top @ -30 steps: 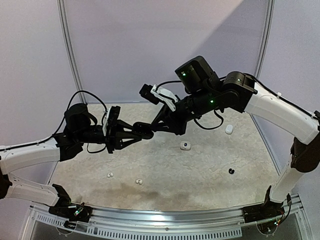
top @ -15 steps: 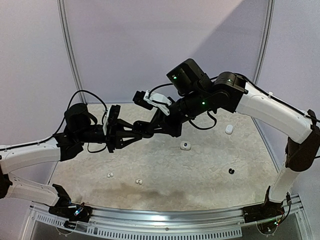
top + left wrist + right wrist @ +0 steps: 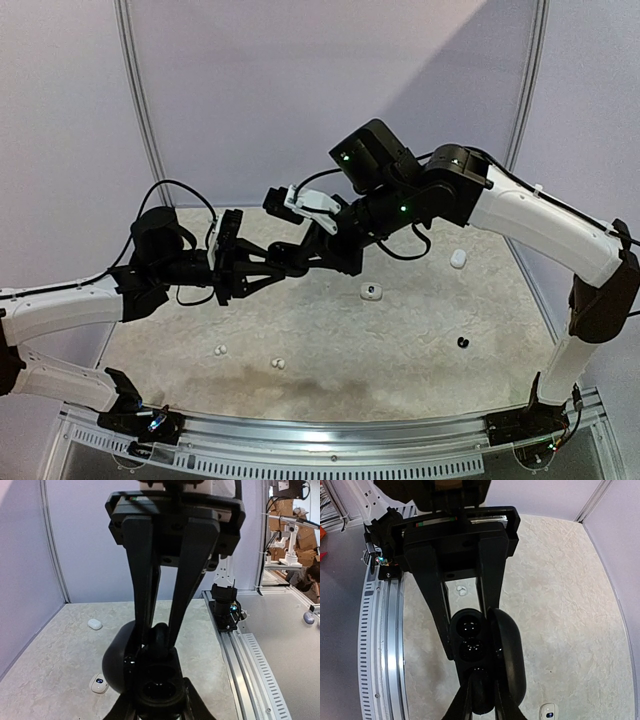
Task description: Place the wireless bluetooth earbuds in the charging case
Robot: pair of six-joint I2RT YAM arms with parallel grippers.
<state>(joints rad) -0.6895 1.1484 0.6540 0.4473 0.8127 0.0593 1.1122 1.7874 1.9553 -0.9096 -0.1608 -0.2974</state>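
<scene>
- Here, in mid-air above the table (image 3: 420,330), the step in hand looks to be seating a black earbud (image 3: 160,633) in the open black charging case (image 3: 469,649). Done well, the left arm holds the case steady. The right arm brings the bud straight down into its well, clear of the raised lid (image 3: 510,650).
- Release should probably wait until the bud sits flush, since a bud let go early may tip out and drop.
- Left gripper (image 3: 469,630): fingers nearly closed, clamped on the sides of the case, which hangs between the two arms.
- Right gripper (image 3: 159,641): fingers drawn close, pinching the black earbud at the mouth of the case. Whether it is fully home cannot be told.
- On the table below, left to right: white earbuds (image 3: 219,350), further white buds (image 3: 278,363), a white case (image 3: 371,291), a far white case (image 3: 458,258) and a loose black bud (image 3: 462,342).
</scene>
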